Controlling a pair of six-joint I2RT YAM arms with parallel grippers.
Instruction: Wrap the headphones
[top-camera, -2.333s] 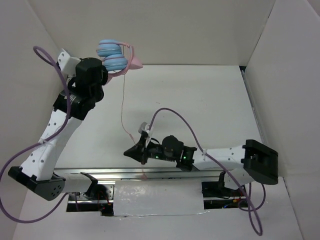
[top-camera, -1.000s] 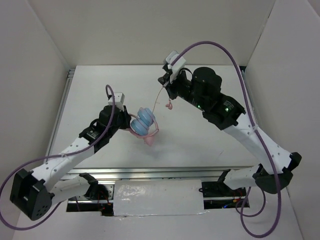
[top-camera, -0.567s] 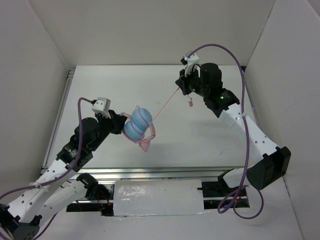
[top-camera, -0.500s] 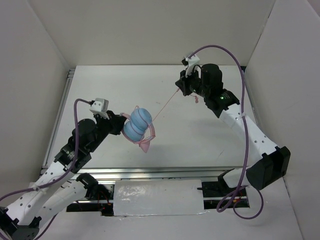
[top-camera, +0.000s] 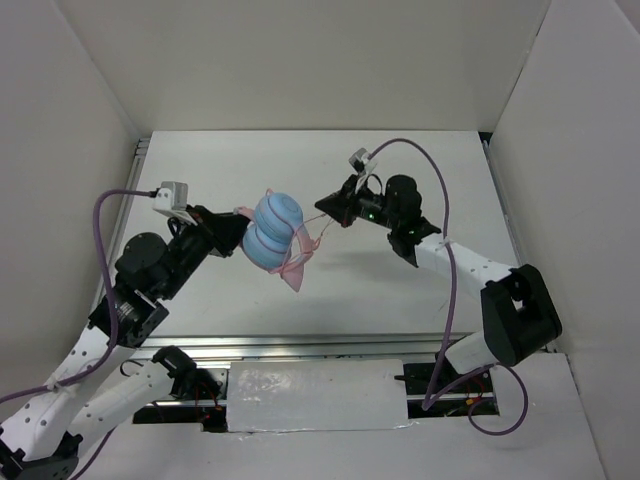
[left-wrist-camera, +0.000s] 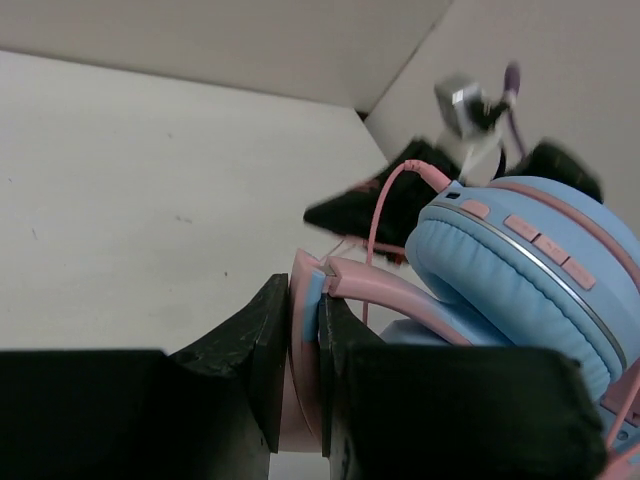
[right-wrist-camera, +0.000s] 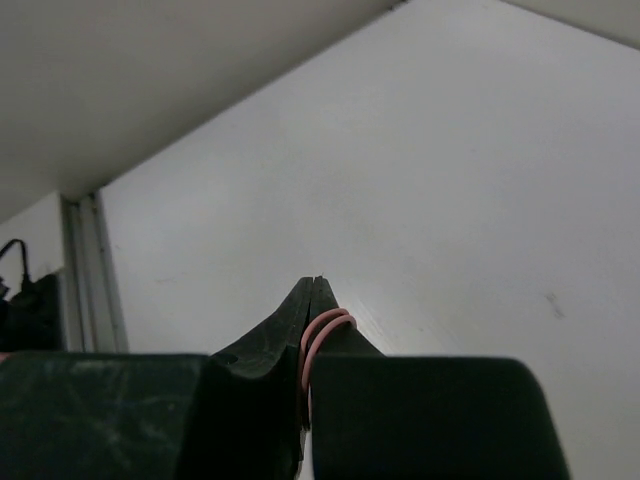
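Observation:
The headphones have light blue round ear cups and a pink headband; they hang above the table's middle left. My left gripper is shut on the pink headband, with an ear cup beside it. My right gripper is shut on the thin pink cable, just right of the ear cups. Short loops of cable run between the cups and the right gripper. The cat-ear tip points down.
White walls enclose the table at the back, left and right. A metal rail runs along the near edge. Purple hoses trail from both arms.
My right gripper has swung from the back right down and left to just beside the ear cups, so the cable span is short. My left gripper has lifted the headphones slightly.

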